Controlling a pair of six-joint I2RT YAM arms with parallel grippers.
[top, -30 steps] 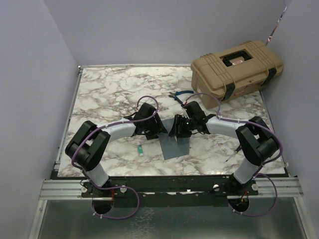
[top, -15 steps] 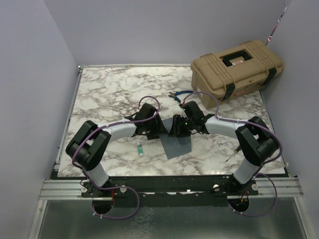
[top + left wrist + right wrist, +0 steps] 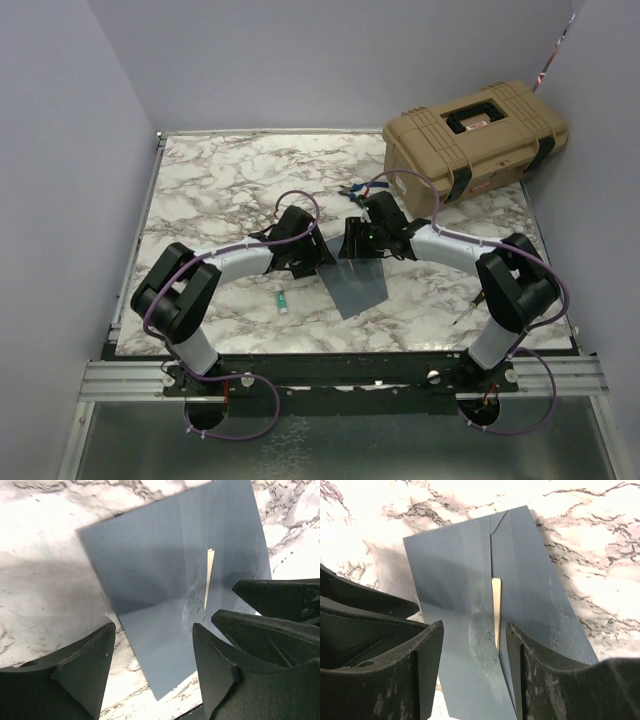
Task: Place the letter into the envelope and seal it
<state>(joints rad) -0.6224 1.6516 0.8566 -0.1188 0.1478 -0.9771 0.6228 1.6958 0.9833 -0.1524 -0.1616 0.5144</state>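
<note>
Your left jaws stand apart over the envelope (image 3: 170,580), holding nothing. Your right jaws, likewise parted and empty, straddle its seam (a pale sliver (image 3: 496,610) shows there). The envelope lies on the marble surface (image 3: 220,180) between both arms, turned slightly since a second ago, and the right wrist has shifted toward the far edge.

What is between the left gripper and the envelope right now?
Nothing visible does. The left gripper is open right over the envelope, with only its grey-blue paper between the fingers. The right gripper sits alongside, not underneath.
</note>
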